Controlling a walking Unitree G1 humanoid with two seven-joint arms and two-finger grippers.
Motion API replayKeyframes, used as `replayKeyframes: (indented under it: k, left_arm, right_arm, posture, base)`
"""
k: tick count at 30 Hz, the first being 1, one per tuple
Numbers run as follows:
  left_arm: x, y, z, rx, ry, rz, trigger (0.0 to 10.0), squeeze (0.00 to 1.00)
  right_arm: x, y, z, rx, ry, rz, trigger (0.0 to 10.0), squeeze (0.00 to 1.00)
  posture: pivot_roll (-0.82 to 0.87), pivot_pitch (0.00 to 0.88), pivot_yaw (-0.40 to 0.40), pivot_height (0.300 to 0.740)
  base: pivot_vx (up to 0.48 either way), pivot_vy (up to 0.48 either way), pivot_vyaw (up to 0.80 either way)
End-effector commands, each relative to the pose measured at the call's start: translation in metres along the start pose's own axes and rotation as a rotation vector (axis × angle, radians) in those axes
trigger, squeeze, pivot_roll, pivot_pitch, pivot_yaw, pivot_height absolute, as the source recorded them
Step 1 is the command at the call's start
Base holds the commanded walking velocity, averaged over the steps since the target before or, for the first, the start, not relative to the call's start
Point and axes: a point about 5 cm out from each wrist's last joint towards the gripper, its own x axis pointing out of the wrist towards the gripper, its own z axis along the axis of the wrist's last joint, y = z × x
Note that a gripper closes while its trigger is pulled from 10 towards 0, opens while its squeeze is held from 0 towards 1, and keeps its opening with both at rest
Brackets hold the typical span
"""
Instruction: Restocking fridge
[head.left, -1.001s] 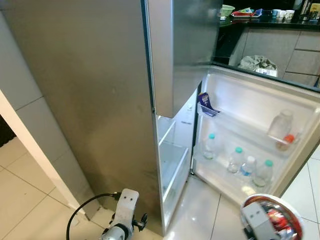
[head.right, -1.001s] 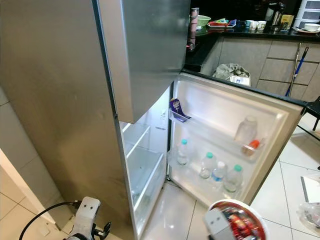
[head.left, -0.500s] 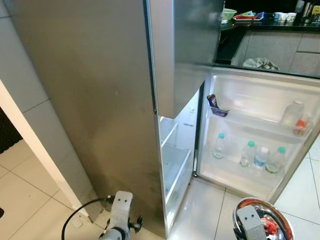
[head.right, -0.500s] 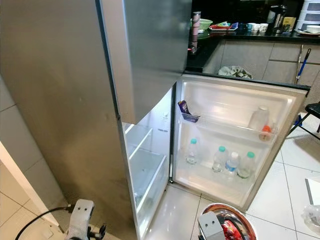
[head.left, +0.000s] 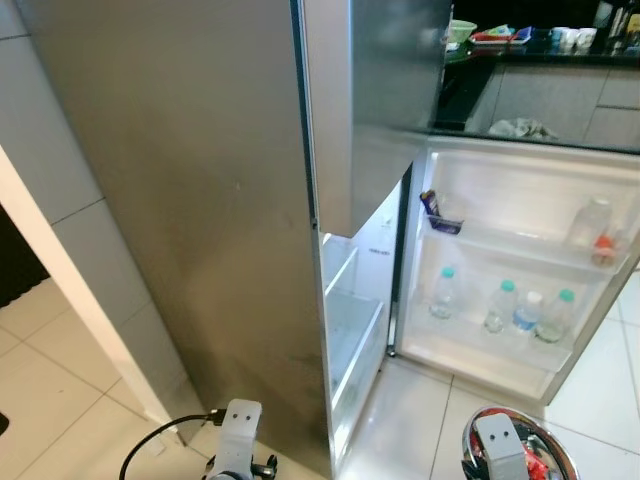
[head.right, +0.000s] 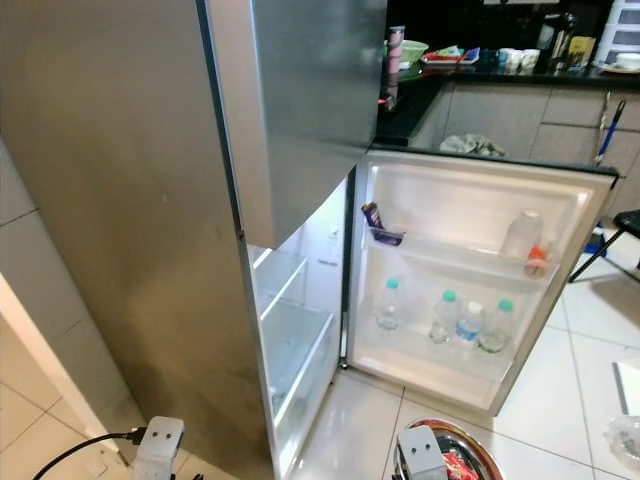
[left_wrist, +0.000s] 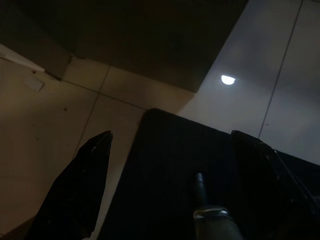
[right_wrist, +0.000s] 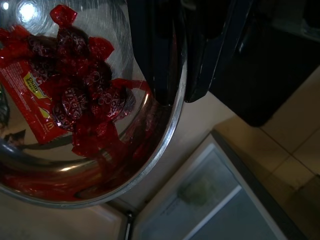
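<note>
1. The fridge door (head.right: 470, 215) stands wide open at 3 o'clock, with water bottles (head.right: 445, 318) already in its lower rack.
2. The right gripper (right_wrist: 172, 95) is clamped on the rim of a steel bowl (right_wrist: 150, 165) of red sweets (right_wrist: 80, 100), low at 5 o'clock; not yet shelved.
3. The left gripper (left_wrist: 170, 145) hangs spread, carrying nothing, at 7 o'clock.

Fridge (head.left: 200, 200) ahead-left, its door (head.right: 470, 260) swung open to the right. Four bottles (head.right: 443, 317) on the door's lower shelf, jar (head.right: 522, 236) on the upper. Counter (head.right: 500, 70) behind door. Bowl (right_wrist: 95, 165) of candies (right_wrist: 85, 100) low right, on right tool (right_wrist: 172, 97).
</note>
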Motion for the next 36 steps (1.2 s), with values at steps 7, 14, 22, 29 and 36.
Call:
replayKeyframes:
  k: [7, 14, 22, 29, 36]
  left_arm:
    - [-0.002, 0.005, -0.009, 0.166, 0.056, 0.015, 10.0, 0.00]
    - [-0.002, 0.003, -0.006, 0.162, 0.036, -0.010, 10.0, 0.00]
    - [-0.001, 0.003, 0.001, 0.077, 0.006, -0.005, 10.0, 0.00]
    - [0.000, 0.000, 0.002, 0.091, -0.002, -0.019, 10.0, 0.00]
    - [0.000, 0.001, 0.002, 0.086, 0.006, -0.013, 10.0, 0.00]
  right_arm:
    - [-0.001, 0.005, -0.011, 0.015, 0.057, 0.008, 10.0, 0.00]
    - [-0.001, 0.001, -0.010, 0.001, 0.063, 0.004, 10.0, 0.00]
    - [-0.001, 0.000, -0.007, -0.019, 0.044, -0.007, 10.0, 0.00]
    - [-0.001, 0.003, -0.010, -0.034, 0.057, 0.014, 10.0, 0.00]
    - [-0.002, 0.001, -0.011, -0.039, 0.061, 0.009, 10.0, 0.00]
  posture:
    - [-0.11, 0.069, 0.023, 0.740]
    - [-0.12, 0.078, 0.035, 0.740]
    - [-0.12, 0.079, 0.036, 0.740]
    - [-0.12, 0.081, 0.042, 0.740]
    - [-0.12, 0.081, 0.042, 0.740]
  base:
    - [0.000, 0.000, 0.00]
    - [0.000, 0.000, 0.00]
    - [0.000, 0.000, 0.00]
    - [0.000, 0.000, 0.62]
    - [0.000, 0.000, 0.80]
